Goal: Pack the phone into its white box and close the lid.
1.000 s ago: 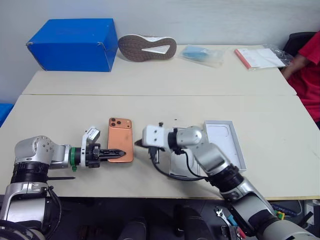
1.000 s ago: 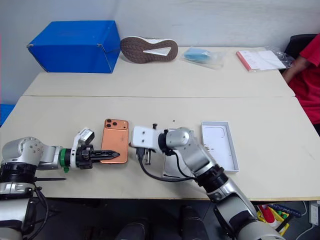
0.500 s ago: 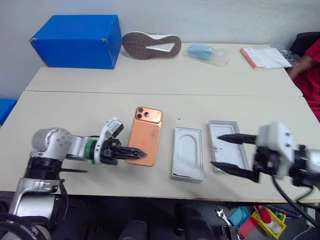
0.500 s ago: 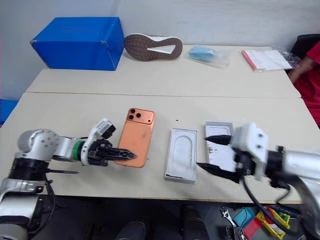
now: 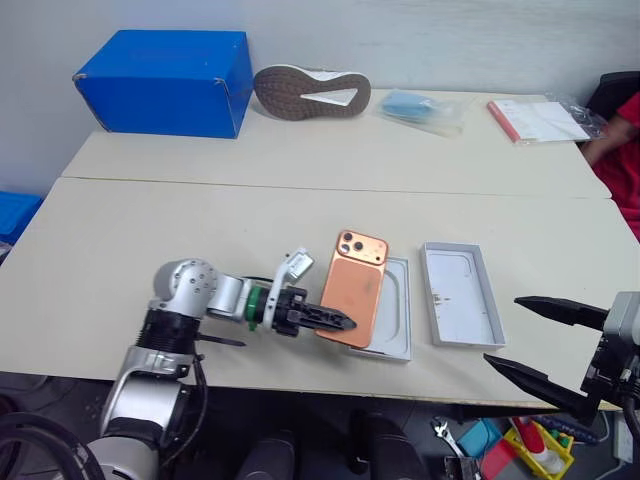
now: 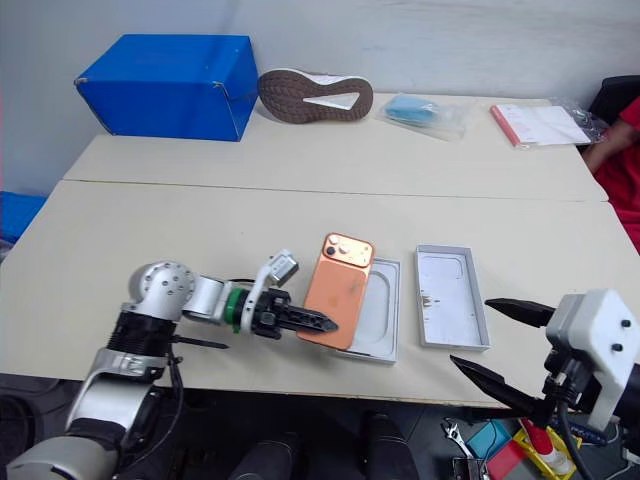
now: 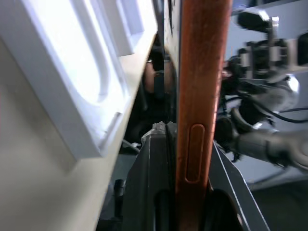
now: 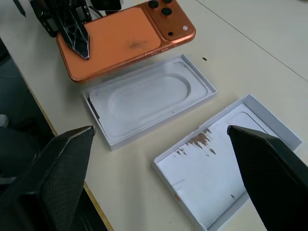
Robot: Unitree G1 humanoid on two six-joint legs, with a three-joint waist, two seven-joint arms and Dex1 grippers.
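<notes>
in the eye views, the left gripper [image 5: 338,322] is clenched on the near end of the phone [image 5: 355,300], carrying it back up and tilted, lenses at the far end, partly over a white moulded tray [image 5: 395,318] that lies flat on the table [image 5: 180,230]. just right of that tray, lying parallel with a narrow gap between, is the white box [image 5: 460,308], open, with a brown smear on its floor. the right gripper [image 5: 545,345] hangs off the table's near edge, right of the box with its fingertips close beside it, its two fingers spread wide and gripping nothing. at the table's far side, well away from the box, sit a blue box [image 5: 165,68], a shoe [image 5: 312,91] lying with its sole showing, a clear bag [image 5: 420,108] and a packet of papers [image 5: 535,118]; a person's red sleeve [image 5: 615,150] shows at the far right. in the left wrist view, the phone [image 7: 199,91] stands edge-on, pinched between the two fingers [image 7: 154,187], with the moulded tray [image 7: 91,72] just beside it. in the right wrist view, the spread fingers [image 8: 45,183] frame the box [image 8: 226,163] with its smear, the moulded tray [image 8: 149,96] beside it, and beyond that tray the phone [image 8: 125,41] in the left gripper [image 8: 72,29].
</notes>
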